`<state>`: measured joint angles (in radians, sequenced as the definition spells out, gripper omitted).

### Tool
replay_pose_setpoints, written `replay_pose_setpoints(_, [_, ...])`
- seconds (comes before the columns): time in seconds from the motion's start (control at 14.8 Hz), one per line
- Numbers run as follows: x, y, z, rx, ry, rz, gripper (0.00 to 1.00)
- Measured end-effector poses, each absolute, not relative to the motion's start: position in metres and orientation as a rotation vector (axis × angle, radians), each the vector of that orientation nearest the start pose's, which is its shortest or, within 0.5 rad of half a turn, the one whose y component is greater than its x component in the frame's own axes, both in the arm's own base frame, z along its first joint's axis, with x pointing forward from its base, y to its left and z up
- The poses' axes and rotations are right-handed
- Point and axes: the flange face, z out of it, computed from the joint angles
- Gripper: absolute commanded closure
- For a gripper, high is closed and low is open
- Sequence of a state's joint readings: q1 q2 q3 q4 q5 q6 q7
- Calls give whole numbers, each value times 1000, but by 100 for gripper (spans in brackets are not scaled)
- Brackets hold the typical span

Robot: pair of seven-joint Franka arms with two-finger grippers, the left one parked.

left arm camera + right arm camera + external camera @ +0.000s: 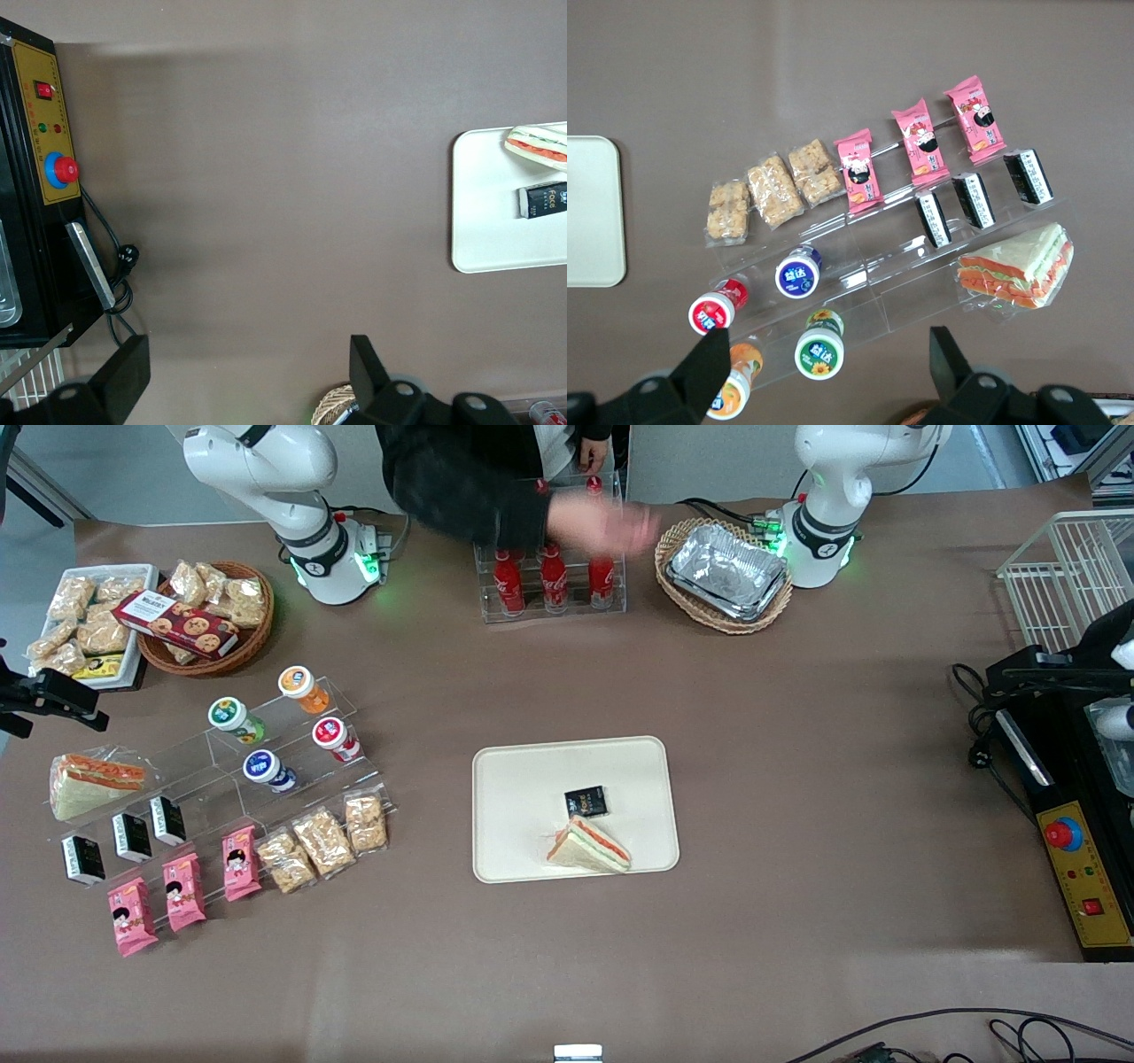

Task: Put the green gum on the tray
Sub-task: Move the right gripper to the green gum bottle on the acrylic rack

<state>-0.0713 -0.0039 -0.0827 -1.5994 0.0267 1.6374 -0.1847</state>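
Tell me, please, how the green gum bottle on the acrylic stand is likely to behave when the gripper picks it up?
The green gum looks like a small rigid plastic cylinder, so probably light and stiff. Its round body may roll if nudged off the clear stepped stand. The smooth label could slip. The gripper hangs open above it, with the orange bottle close beside.

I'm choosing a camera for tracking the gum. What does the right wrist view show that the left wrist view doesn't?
Only the right wrist view shows the green gum lying on the clear stand, with the open gripper above it. Only the left wrist view shows the sandwich and black packet on the tray. Both show the tray and brown table.
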Motion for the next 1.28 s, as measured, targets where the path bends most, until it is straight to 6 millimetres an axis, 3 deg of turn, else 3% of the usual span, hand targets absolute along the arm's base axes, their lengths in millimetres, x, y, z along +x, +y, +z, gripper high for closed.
replay_pose_setpoints(0.47, [552,-86,618,-3120,-39,-56,0])
replay_pose_setpoints(0.74, [541,-83,604,-3105,-44,65,0])
replay_pose_setpoints(0.88, [523,-80,594,-3095,-48,105,0])
replay_pose_setpoints(1.08, [478,-73,581,-3084,-56,108,0])
replay_pose_setpoints(1.28, [441,-51,573,-3087,-110,103,0])
